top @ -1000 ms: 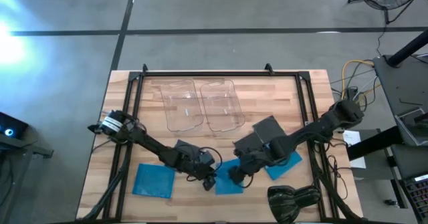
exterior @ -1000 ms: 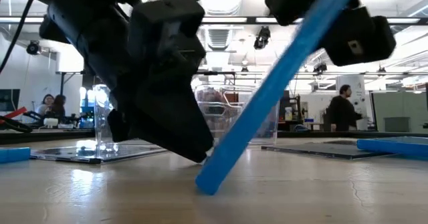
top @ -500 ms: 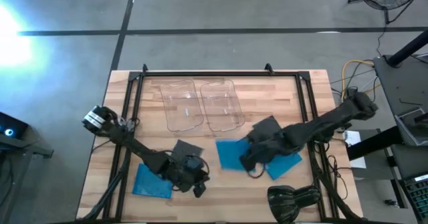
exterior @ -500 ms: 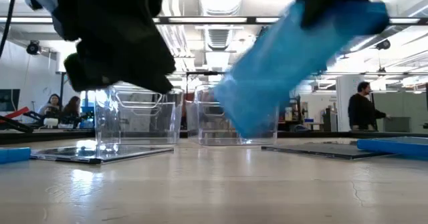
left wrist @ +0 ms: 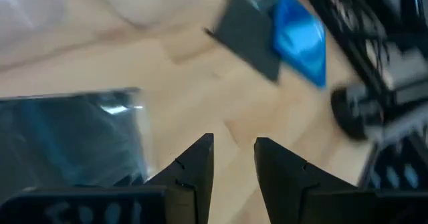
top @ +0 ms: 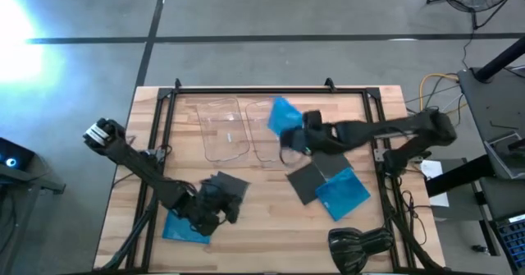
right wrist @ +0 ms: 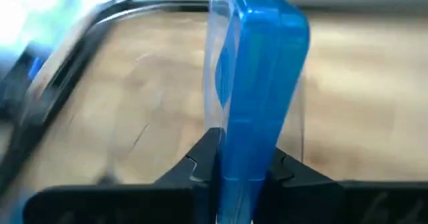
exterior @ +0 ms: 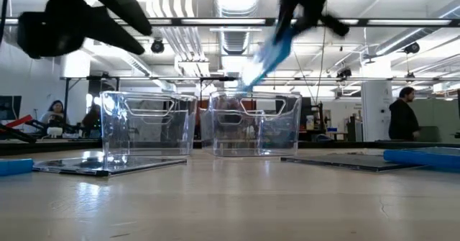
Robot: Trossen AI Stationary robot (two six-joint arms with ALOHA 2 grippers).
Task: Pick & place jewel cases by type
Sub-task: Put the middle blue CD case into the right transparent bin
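My right gripper [top: 293, 132] is shut on a translucent blue jewel case [top: 283, 115] and holds it in the air over the right of two clear trays [top: 271, 135]. In the low view this case [exterior: 262, 54] slants above the tray's rim. On the table lie a dark case [top: 308, 181] and a blue case [top: 343, 191] at the right. Another dark case [top: 228, 183] and another blue case [top: 182, 226] lie at the left. My left gripper [top: 221, 213] stands open above the table near that dark case, with nothing between its fingers [left wrist: 194, 167]. My right gripper pinches the blue case between its two fingers, one on each flat face, near one edge [right wrist: 246, 158]. The fingers come from the table's right, slanting down. The case sticks out ahead of them, tilted, lifted clear of table and tray.
The left clear tray [top: 223, 127] stands beside the right one at the far middle. A black frame [top: 246, 89] runs round the table's edges. A dark object [top: 361, 246] sits at the near right edge. People stand in the room beyond the table.
My right gripper has lifted the blue case, which leaned with one edge on the table, and carried it toward the far edge, over the right tray. My left gripper has risen and drawn back toward the table's left, turning as it went.
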